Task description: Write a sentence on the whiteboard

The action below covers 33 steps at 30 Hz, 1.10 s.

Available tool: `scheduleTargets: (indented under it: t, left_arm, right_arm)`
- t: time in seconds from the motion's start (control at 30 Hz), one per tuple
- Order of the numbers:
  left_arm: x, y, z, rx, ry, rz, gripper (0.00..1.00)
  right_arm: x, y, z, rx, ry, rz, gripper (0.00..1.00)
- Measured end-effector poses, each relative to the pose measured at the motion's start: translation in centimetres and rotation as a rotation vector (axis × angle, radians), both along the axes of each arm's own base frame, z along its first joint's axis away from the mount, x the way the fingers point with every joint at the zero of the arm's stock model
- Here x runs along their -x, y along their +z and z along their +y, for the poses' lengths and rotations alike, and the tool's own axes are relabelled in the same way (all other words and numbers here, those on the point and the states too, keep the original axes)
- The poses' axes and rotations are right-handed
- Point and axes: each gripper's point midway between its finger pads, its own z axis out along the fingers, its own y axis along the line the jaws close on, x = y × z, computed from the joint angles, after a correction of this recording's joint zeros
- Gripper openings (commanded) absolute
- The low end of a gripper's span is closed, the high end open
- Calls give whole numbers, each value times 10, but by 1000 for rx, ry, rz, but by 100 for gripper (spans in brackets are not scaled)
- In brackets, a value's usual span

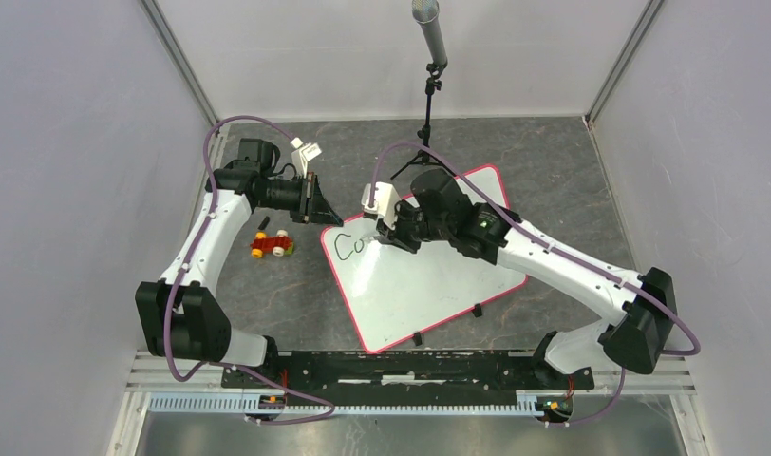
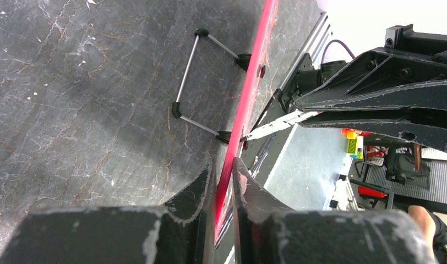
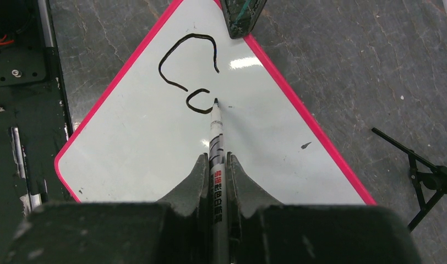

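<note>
My left claw (image 2: 222,165) pinches the whiteboard (image 3: 155,143) by its far-left corner to steady it while my right claw (image 3: 216,160), clamped on the marker (image 3: 216,135), writes.

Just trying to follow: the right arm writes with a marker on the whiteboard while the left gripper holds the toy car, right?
Not quite. The left gripper clamps the whiteboard by its rim, as the left wrist view shows; the toy car lies untouched. The right gripper does write with the marker.
</note>
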Motion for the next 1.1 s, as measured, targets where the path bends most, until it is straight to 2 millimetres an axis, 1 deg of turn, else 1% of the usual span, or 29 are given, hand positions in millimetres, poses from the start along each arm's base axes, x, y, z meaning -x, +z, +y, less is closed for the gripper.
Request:
scheduleTargets:
  t: [0.17,0.53,0.67,0.83,0.9,1.1]
  left_arm:
    - [0,0,0,-1,0,0,2]
    - [0,0,0,-1,-2,0,2]
    - [0,0,0,-1,-1,0,2]
    - [0,0,0,0,-2,0,2]
    - [0,0,0,0,-2,0,2]
    - [0,0,0,0,-2,0,2]
  right_arm:
    - [0,1,3,-6,7,6,0]
    - [10,-1,9,-6,43,17,0]
    - [8,3,6,-16,38,17,0]
    - [-2,12,-3,-36,9,4,0]
    - [-5,13,-5,-38,1,3,0]
    - [-3,12,-5,-41,9,9,0]
